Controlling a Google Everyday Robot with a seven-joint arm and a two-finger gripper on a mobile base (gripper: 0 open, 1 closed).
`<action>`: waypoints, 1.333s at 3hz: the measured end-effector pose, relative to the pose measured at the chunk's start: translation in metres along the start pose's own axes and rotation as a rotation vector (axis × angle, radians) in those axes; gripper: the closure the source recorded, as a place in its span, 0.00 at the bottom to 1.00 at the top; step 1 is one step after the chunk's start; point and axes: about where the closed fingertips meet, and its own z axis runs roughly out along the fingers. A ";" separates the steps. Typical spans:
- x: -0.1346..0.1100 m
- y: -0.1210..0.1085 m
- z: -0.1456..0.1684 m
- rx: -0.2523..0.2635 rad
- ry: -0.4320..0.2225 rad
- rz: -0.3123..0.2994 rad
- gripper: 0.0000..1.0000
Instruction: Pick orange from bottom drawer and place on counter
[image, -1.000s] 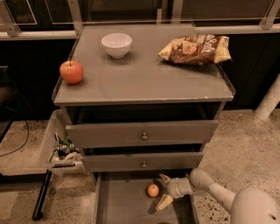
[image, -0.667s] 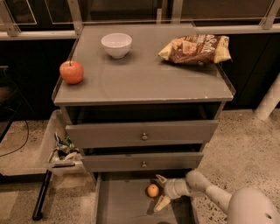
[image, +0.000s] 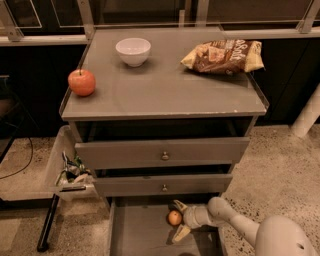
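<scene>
The orange (image: 174, 217) is small and round and lies in the open bottom drawer (image: 136, 237), near its back. My gripper (image: 178, 220) reaches in from the right, low in the view. Its two pale fingers are spread, one above and one below the orange, which sits between them at the tips. I cannot tell whether they touch it. The grey counter (image: 165, 87) is the flat top of the cabinet above.
On the counter stand a red apple (image: 81, 82) at the left, a white bowl (image: 133, 51) at the back and a chip bag (image: 222, 55) at the right. Two upper drawers with knobs (image: 165, 156) stick out slightly. A bin (image: 70, 172) with clutter sits left of the cabinet.
My gripper has moved left toward the orange, so its fingers now stand on either side of it. The orange has not moved.
</scene>
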 end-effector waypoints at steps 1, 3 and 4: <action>0.002 -0.001 0.006 0.006 0.002 -0.014 0.00; 0.005 -0.003 0.007 0.008 0.005 -0.012 0.34; 0.005 -0.002 0.007 0.008 0.005 -0.012 0.57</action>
